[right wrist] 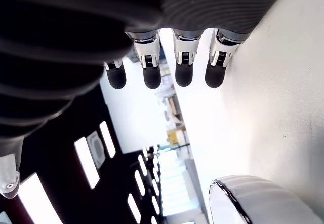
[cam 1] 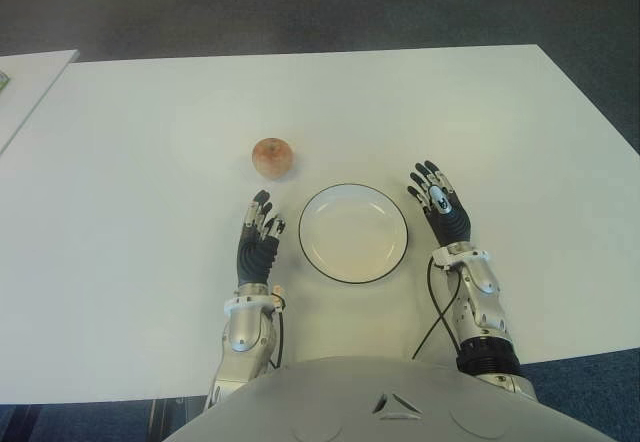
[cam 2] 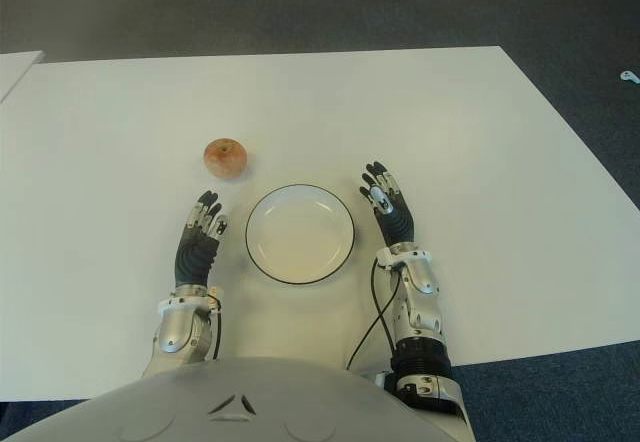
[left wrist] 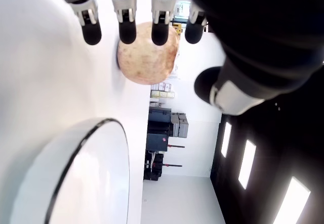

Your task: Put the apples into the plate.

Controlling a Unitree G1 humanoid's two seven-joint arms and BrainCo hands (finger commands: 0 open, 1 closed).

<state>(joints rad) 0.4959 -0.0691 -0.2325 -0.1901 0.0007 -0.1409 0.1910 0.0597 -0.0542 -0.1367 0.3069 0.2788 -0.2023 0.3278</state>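
One reddish-yellow apple sits on the white table, just beyond and left of a white plate with a thin dark rim. The plate holds nothing. My left hand lies left of the plate, fingers stretched toward the apple and a short gap short of it; its wrist view shows the apple just past the fingertips. My right hand shows right of the plate, fingers spread and holding nothing.
A second white table edge shows at the far left. Dark carpet lies beyond the table's far edge. A black cable runs along my right forearm.
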